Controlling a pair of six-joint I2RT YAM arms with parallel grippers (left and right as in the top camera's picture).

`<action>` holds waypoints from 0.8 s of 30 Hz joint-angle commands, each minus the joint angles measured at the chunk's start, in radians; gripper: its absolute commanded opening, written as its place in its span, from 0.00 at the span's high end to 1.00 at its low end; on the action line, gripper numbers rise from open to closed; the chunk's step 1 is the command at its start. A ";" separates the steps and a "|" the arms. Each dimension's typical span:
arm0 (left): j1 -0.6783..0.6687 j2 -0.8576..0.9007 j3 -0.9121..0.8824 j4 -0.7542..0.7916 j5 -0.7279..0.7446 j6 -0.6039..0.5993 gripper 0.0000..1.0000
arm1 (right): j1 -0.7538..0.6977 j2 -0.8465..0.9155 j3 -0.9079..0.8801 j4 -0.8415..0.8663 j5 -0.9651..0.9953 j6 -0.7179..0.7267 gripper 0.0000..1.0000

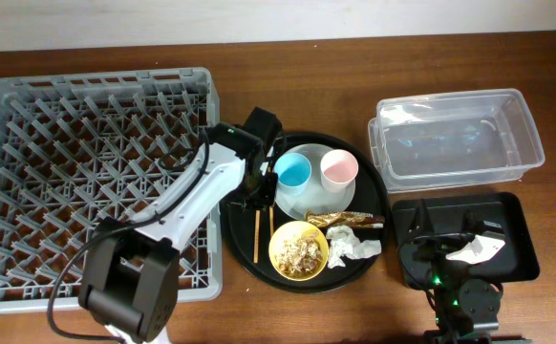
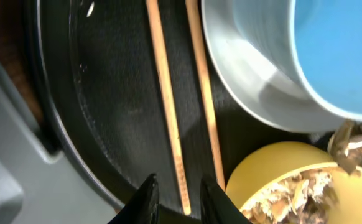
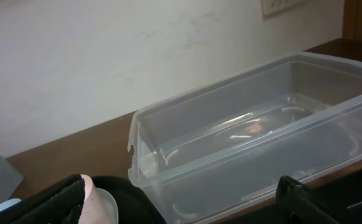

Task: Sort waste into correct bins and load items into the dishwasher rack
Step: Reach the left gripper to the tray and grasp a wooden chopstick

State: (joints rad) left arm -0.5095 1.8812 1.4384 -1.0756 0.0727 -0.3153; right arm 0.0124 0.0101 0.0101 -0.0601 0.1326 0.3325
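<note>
The grey dishwasher rack (image 1: 68,143) sat at the left. Right of it lay two chopsticks (image 1: 257,234) side by side, a blue cup (image 1: 293,172) upright on the pale plate (image 1: 302,204), a pink cup (image 1: 339,168) beside it, and a yellow bowl (image 1: 276,250) holding scraps (image 1: 300,250) — gold wrapper (image 1: 345,219) and crumpled tissue (image 1: 352,247) alongside. The clear tub (image 1: 458,136) stood behind the black tray (image 1: 507,215).

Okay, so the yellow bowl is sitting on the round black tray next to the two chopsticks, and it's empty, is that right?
Not quite: the yellow bowl is not empty, it holds beige food scraps, as the overhead view shows. The rest stands: it sits on the round black tray next to the two chopsticks.
</note>
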 commanded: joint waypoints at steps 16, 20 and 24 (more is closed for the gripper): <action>-0.041 0.018 -0.209 0.314 -0.022 -0.014 0.79 | -0.006 -0.006 -0.005 -0.008 0.009 -0.007 0.01; -0.068 0.018 -0.219 0.323 -0.126 -0.053 0.79 | -0.006 -0.006 -0.005 -0.008 0.010 -0.007 0.01; -0.078 0.018 -0.223 0.325 -0.168 -0.060 0.79 | -0.006 -0.006 -0.005 -0.008 0.010 -0.007 0.01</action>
State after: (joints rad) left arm -0.5789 1.8908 1.2282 -0.7513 -0.0292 -0.3496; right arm 0.0124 0.0101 0.0101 -0.0601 0.1326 0.3317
